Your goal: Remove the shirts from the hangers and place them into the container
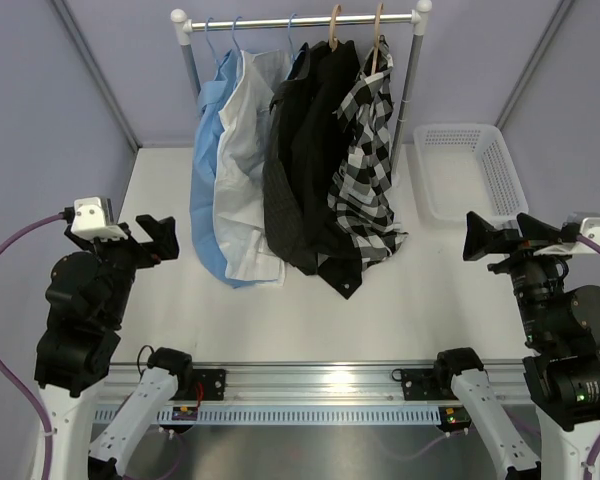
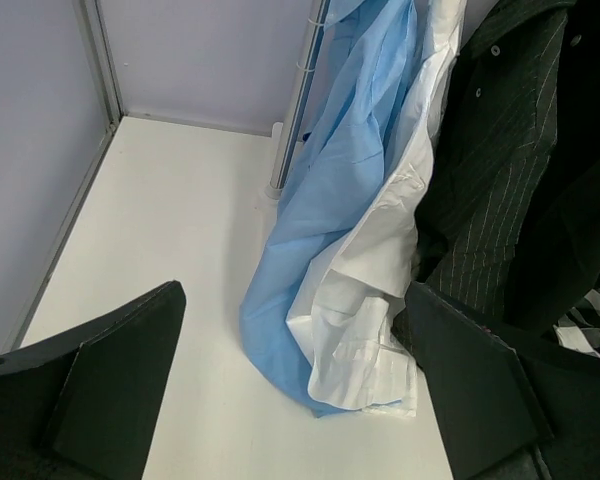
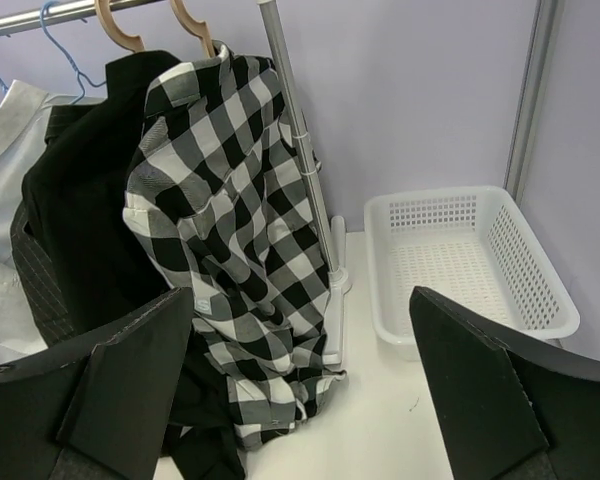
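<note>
Five soft, light shirts (image 1: 300,170) hang on the rail (image 1: 300,20) beside the basket (image 1: 507,178), while the left end effector (image 1: 158,238) and right end effector (image 1: 483,238) gape wide, holding nothing; I'd pinch cloth near the collar.

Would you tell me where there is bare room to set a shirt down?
Bare table lies left of the light blue shirt and in front of the shirts. The basket holds nothing. Under the rail it is crowded.

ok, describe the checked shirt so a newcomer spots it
Find the clothes rack at the back of the table. The checked shirt hangs at its right end, nearest the white basket. Only it has bold checks; the black shirt beside it is plain.
</note>
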